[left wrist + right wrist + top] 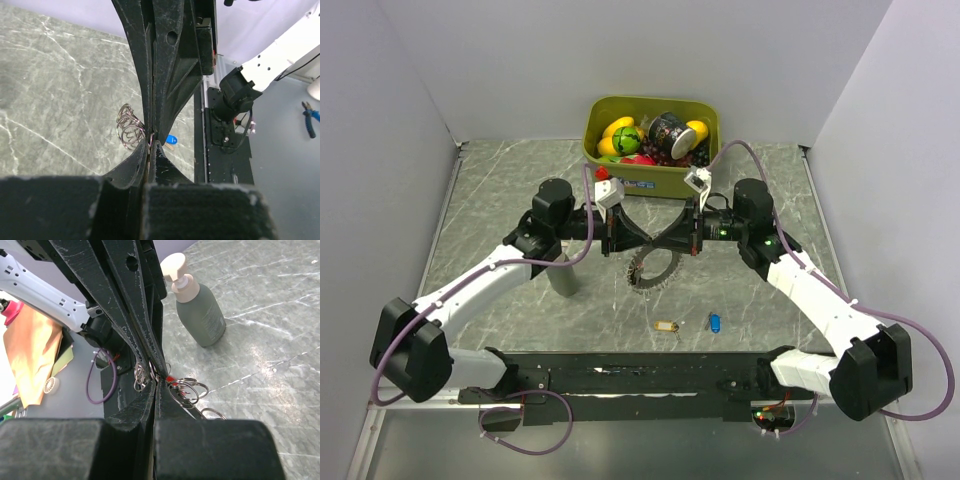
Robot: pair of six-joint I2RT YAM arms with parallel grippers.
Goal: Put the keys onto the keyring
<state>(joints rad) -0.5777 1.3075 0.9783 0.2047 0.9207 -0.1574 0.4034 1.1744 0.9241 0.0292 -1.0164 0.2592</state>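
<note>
Right gripper is clenched on the keyring hanging at centre; left gripper is clenched against it, contents hidden; best to hold both firm, loop steady; yellow key and blue key lie nearer.

- Keyring: far part hidden under the meeting jaws; links too small to tell.
- Red key: only a sliver shows at the jaws' tips.
- Blue key: half hidden behind the jaws.
- Yellow key: blade too small to tell.
- Bottle: top hidden by left arm.
</note>
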